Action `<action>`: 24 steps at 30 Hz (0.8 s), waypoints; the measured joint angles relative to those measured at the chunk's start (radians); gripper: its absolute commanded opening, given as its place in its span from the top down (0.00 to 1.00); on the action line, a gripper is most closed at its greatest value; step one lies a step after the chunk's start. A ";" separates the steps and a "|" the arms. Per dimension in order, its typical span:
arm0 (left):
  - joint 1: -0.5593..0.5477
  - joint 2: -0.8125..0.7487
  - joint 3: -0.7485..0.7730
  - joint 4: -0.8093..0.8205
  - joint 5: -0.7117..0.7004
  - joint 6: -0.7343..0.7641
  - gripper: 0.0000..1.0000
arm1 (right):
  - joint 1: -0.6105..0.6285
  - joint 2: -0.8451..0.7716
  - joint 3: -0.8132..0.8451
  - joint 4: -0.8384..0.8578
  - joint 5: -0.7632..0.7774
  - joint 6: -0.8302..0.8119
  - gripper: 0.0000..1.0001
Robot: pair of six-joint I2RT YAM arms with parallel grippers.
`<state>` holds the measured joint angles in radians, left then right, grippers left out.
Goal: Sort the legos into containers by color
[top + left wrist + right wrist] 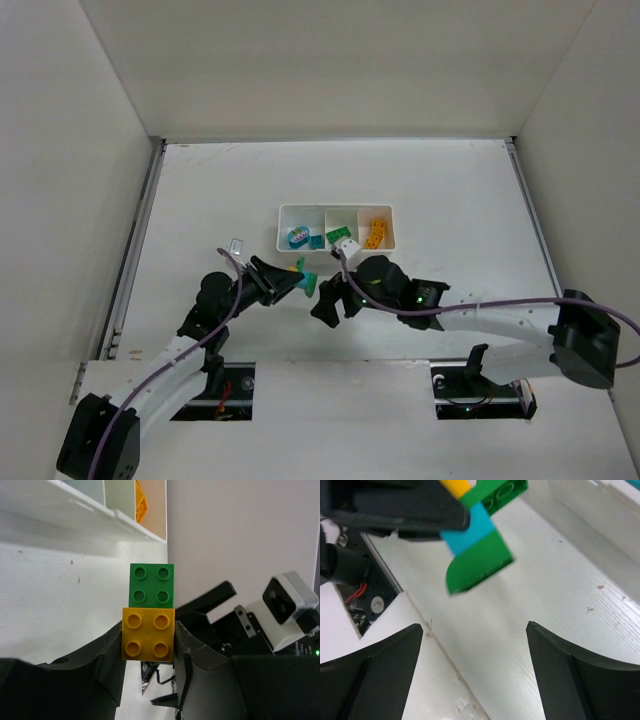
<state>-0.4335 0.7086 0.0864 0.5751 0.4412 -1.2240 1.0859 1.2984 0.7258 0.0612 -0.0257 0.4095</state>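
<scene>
My left gripper [292,278] is shut on a stack of joined legos [305,275], held above the table in front of the white three-compartment tray [282,228]. In the left wrist view my fingers [112,650] clamp a yellow brick [148,634] with a green brick [151,585] joined beyond it. In the right wrist view the stack hangs at the top: a blue brick [469,530] and a green curved brick [477,565]. My right gripper [475,647] is open and empty, just below the stack; it also shows in the top view [330,300].
The tray holds teal legos [298,237] in the left compartment, green ones [338,235] in the middle and orange ones [376,232] in the right. White walls surround the table. The right arm's white camera block [290,597] is close to my left gripper.
</scene>
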 measured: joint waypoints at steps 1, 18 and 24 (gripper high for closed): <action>0.017 -0.002 0.001 -0.004 0.000 -0.001 0.86 | -0.003 -0.038 -0.019 0.001 0.000 0.002 0.09; 0.155 0.036 0.148 0.024 0.019 -0.044 0.85 | -0.171 -0.016 -0.080 0.503 -0.089 0.396 0.32; 0.154 0.109 0.148 0.069 0.019 -0.095 0.85 | -0.176 0.089 -0.096 0.706 -0.143 0.502 0.17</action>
<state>-0.2798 0.8173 0.2340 0.6437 0.4603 -1.3193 0.9096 1.3876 0.6296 0.7670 -0.1692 0.9112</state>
